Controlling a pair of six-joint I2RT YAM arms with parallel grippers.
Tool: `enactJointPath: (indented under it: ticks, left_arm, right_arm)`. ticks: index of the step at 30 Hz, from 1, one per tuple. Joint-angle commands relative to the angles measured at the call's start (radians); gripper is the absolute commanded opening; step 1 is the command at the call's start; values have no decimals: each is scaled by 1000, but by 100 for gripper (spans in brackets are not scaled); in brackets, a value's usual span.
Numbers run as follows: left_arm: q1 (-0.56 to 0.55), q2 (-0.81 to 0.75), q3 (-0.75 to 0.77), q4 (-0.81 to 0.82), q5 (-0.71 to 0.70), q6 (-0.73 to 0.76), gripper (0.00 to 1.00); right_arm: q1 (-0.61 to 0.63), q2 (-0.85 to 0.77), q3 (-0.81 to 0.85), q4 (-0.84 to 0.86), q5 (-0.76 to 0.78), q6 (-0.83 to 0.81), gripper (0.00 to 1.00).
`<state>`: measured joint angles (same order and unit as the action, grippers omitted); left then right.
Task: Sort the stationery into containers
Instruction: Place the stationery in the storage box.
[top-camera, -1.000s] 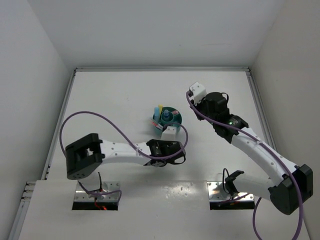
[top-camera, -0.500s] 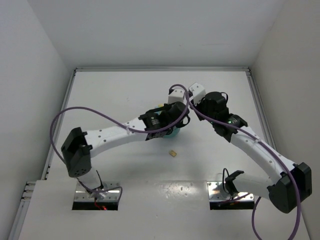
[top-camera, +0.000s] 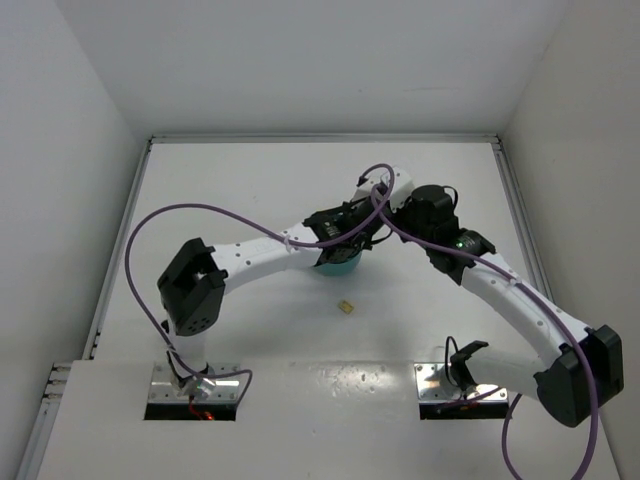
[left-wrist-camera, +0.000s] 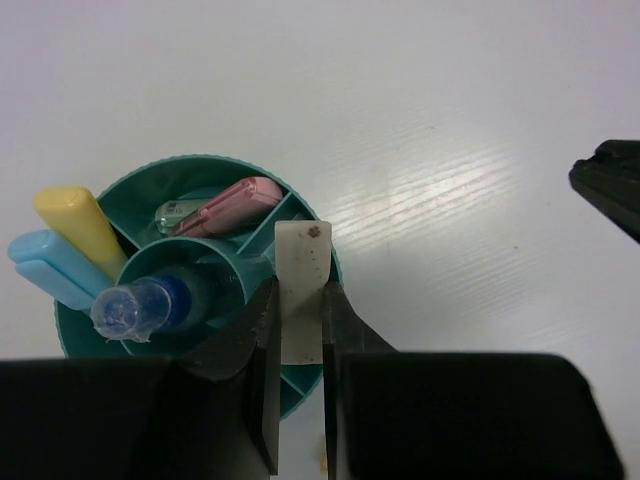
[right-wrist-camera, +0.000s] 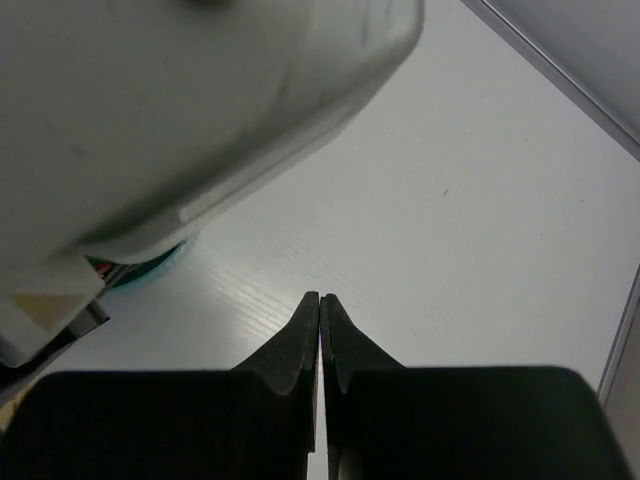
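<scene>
An organiser stands near the middle of the tabletop, mostly under the left arm's wrist. The left end effector is above the organiser's right side, with the pinched eraser between its fingers, over an outer compartment. A thick blue tube stands in the central cup. Two markers lean side by side in an outer compartment on the left, and a pink marker and a short greenish item lie in the far compartment. The loose eraser lies on the tabletop in front of the organiser, apart from it. The right end effector is just right of the organiser, over bare tabletop.
</scene>
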<state>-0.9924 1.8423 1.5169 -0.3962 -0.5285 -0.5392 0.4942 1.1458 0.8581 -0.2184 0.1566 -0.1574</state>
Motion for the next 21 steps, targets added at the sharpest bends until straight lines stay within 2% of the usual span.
enactJointPath:
  ticks: [1, 7, 11, 16, 21]
  left_arm:
    - [12, 31, 31, -24, 9, 25, 5]
    - [32, 75, 22, -24, 9, 25, 6]
    - [32, 84, 22, -24, 9, 25, 9]
    - [41, 84, 12, -33, -2, 16, 29]
    - [41, 84, 12, -33, -2, 16, 35]
  right_arm:
    - [-2, -24, -1, 47, -11, -4, 2]
    - [-2, -35, -1, 56, 11, -4, 13]
    - [-2, -46, -10, 65, 20, -4, 16]
    - [-11, -46, -10, 65, 20, -4, 18]
    - [-11, -55, -10, 65, 20, -4, 19]
